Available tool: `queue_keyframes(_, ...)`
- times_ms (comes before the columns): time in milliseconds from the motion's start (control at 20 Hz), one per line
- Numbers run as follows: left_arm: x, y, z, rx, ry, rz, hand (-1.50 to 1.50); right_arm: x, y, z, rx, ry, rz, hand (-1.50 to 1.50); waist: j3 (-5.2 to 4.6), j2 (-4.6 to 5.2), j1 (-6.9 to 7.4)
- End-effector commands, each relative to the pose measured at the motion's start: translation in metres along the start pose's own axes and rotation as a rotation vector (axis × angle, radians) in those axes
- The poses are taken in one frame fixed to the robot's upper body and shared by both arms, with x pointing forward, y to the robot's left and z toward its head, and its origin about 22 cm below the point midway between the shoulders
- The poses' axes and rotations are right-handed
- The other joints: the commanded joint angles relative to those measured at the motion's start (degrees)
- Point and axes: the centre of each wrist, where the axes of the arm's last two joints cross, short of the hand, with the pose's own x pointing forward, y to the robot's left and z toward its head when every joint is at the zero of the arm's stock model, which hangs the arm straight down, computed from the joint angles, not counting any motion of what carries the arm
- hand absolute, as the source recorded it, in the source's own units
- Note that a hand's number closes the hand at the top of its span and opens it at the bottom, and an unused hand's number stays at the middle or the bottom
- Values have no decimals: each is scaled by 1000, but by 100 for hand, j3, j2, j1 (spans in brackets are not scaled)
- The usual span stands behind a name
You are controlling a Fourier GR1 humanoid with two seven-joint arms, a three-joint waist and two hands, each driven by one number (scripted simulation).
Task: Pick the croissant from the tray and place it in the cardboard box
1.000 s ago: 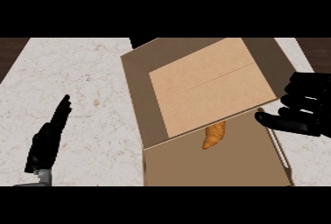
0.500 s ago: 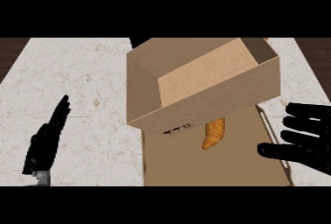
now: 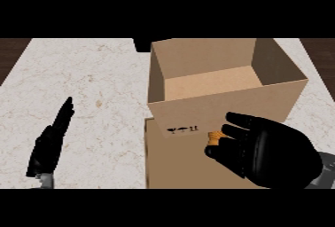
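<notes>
Surface: pale speckled tabletop (image 3: 98,88), open cardboard box (image 3: 216,97) on it.
Croissant (image 3: 215,138): mostly hidden, against the box's front.
Right hand (image 3: 262,153): fingers extended over the croissant.
Left hand (image 3: 52,139): flat, resting.
Handling: likely light, soft, flaky; hold mid-body gently.

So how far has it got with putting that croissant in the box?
Done: the right hand has been brought over the croissant. Now: it still lies on the tray in front of the cardboard box, outside the near wall. Left: gripping it, lifting it over the rim and dropping it inside. The left hand rests open at the counter's left.
</notes>
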Motion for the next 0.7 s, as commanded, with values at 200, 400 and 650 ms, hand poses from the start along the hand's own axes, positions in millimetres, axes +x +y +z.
queue_keyframes(200, -4, 8, 9, -12, -11, -7, 0, 27, 61, -53, 105, 73, 25, 150, 3, -1, 21)
queue_keyframes(400, -5, 4, -9, -4, 1, -7, 0, 2, 91, -84, 138, 157, -4, 150, 3, 21, 25)
queue_keyframes(650, 16, 11, -8, -13, -16, 4, 0, -17, 129, -82, 149, 175, -47, -150, 8, 19, 46)
